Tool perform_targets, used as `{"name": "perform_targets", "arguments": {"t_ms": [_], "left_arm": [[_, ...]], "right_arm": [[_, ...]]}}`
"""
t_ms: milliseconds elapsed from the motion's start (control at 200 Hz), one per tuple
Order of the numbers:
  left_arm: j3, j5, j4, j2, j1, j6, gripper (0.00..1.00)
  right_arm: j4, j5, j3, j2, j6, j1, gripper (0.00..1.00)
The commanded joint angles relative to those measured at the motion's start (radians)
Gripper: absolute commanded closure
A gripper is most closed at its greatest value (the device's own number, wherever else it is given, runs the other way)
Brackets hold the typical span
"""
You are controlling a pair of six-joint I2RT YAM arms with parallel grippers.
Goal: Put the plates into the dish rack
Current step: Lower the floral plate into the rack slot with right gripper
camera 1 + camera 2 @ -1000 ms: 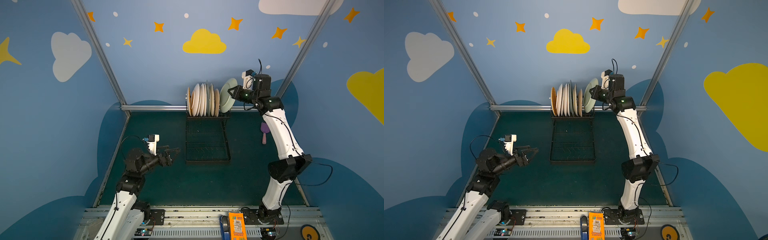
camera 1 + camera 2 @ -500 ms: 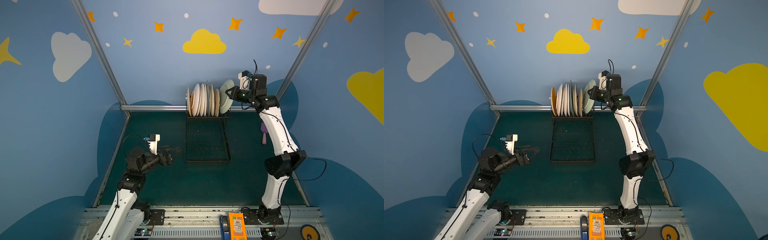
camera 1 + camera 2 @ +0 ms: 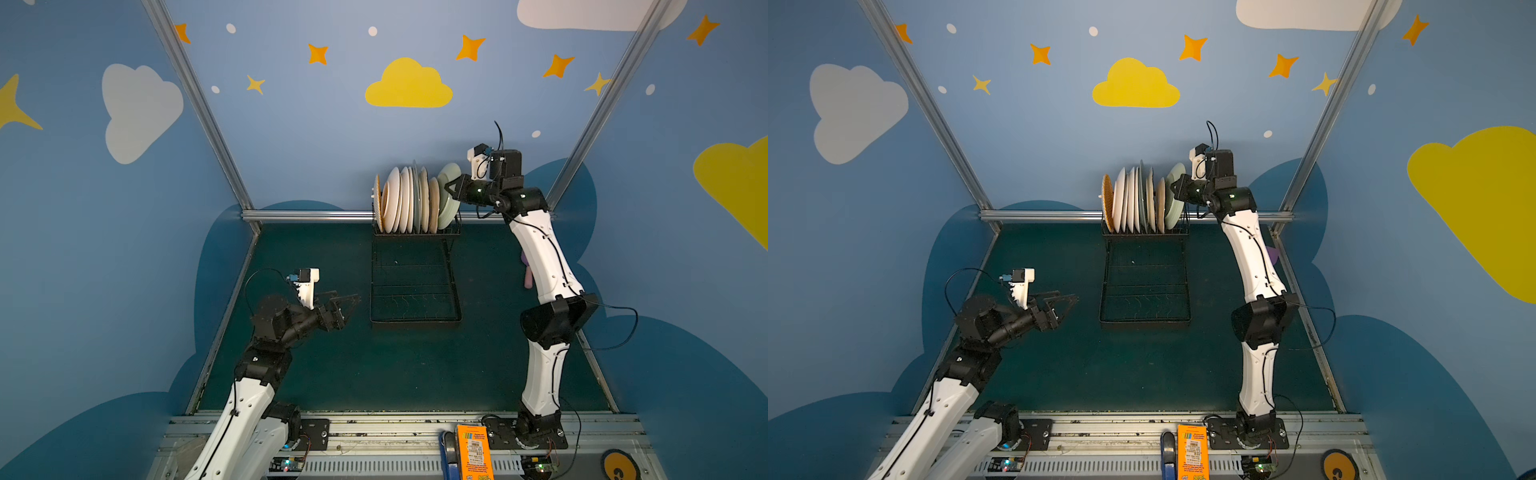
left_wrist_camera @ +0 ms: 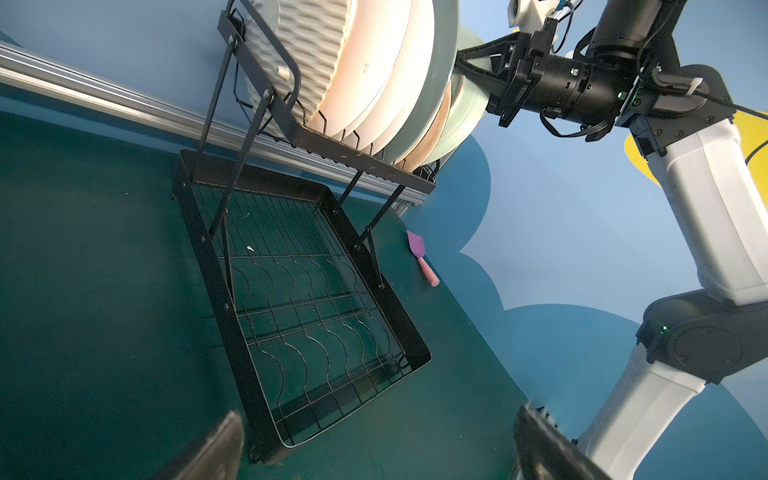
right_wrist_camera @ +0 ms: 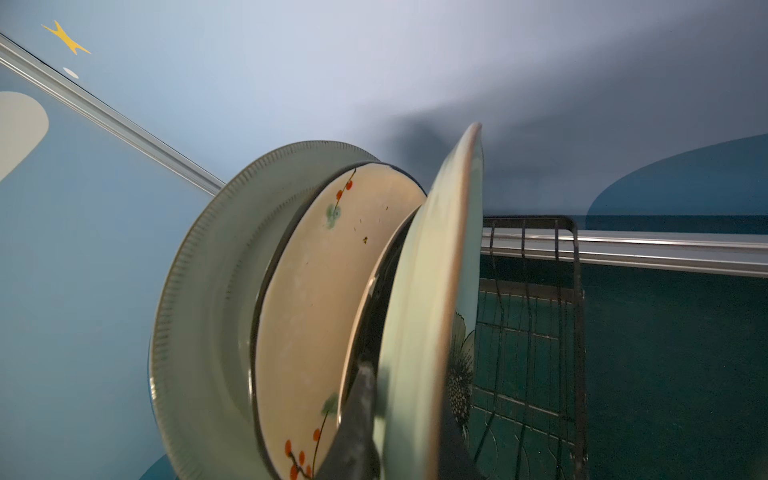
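Where rack [image 3: 415,321] ends, mint plate [image 3: 451,173], in right tool [image 3: 449,189]

- About eight plates [image 3: 392,199]; overlap hides the exact count.
- One dish rack [image 4: 224,303].
- One pink spatula [image 4: 417,247].
- Two robot arms: a left arm [image 3: 249,411] and a right arm [image 3: 544,257].

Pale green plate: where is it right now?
In both top views the pale green plate is at the right end of the row of plates in the black rack by the back wall, pinched by the right claw.
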Motion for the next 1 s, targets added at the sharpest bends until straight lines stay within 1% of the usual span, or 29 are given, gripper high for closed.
{"name": "perform_targets", "arguments": {"t_ms": [0, 245, 410, 736, 991], "left_arm": [[0.016, -0.009, -0.005, -0.003, -0.002, 0.020, 0.00], [0.012, -0.024, -0.008, 0.002, -0.002, 0.011, 0.00], [0.007, -0.034, -0.017, 0.001, -0.002, 0.004, 0.00], [0.004, -0.065, -0.033, 0.018, -0.002, -0.007, 0.00], [0.040, -0.068, -0.063, 0.047, -0.004, -0.028, 0.00]], "right_arm": [[0.049, 0.036, 0.063, -0.015, -0.057, 0.008, 1.00], [-0.006, 0.072, 0.114, 0.028, -0.089, 0.018, 1.00], [-0.014, 0.072, 0.115, 0.044, -0.102, 0.022, 1.00], [-0.032, 0.109, 0.120, 0.069, -0.137, 0.035, 1.00], [-0.041, 0.083, 0.121, 0.100, -0.143, 0.034, 1.00]]}}
